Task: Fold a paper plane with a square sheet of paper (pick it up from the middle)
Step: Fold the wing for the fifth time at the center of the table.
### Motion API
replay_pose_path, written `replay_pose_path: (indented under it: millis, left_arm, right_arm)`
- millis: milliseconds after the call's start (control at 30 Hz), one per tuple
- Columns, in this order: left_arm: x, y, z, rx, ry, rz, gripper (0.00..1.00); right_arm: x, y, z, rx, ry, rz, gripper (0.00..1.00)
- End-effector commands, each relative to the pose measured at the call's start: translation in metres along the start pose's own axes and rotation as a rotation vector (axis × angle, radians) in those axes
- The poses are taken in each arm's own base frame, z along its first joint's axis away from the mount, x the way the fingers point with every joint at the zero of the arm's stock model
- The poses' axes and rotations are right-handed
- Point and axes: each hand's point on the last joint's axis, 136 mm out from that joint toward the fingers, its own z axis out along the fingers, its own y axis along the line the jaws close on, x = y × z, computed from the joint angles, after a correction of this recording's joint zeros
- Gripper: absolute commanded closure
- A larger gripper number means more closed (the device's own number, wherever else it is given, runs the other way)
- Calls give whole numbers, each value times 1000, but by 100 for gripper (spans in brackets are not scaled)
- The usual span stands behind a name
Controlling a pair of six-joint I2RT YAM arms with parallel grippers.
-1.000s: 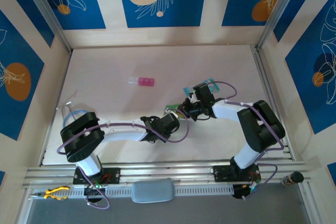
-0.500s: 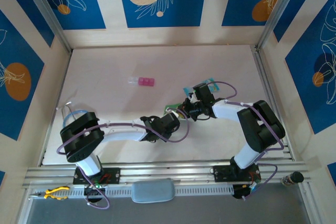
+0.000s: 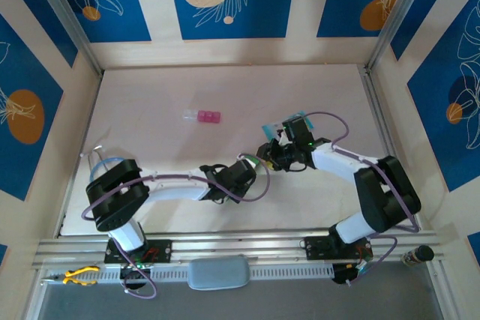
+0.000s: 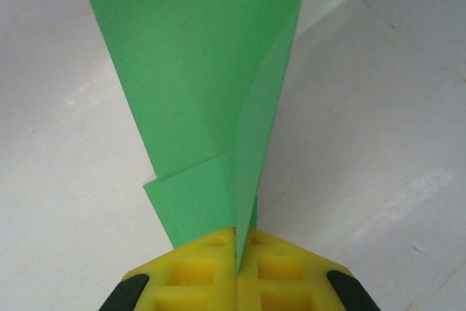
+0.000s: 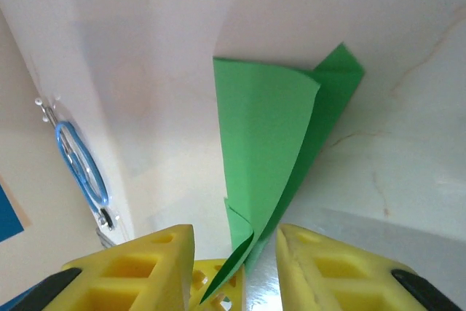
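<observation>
Our left hand is pinched fully closed on the narrow end of the folded green paper, which sits near the centre of the tabletop. Our right hand, at the paper's 3 o'clock, is partly open, its fingers apart on either side of the paper's tip.

The pale tabletop is carrying a small pink block toward its far middle. A pale blue packet is lying to the right of the block, partly covered.
</observation>
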Motion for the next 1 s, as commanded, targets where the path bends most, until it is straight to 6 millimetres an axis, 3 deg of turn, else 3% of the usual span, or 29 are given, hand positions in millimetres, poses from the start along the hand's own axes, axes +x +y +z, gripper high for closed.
replay_pose_path:
  millis: [0,233,600,733,967]
  left_arm:
    - [6,-8,8,74,34,-42,95]
    - [9,-11,15,139,77,-76,95]
    - [16,-15,26,237,134,-165,94]
    - [15,-14,28,281,132,-218,94]
    - [11,-11,27,424,93,-351,91]
  right_arm:
    - [-4,-12,-17,54,-27,-2,64]
    - [-5,-21,-31,42,-59,18,59]
    - [8,-25,-21,10,-6,24,60]
    - [17,-19,-15,-34,16,-23,67]
    - [34,-7,-1,-84,61,-110,91]
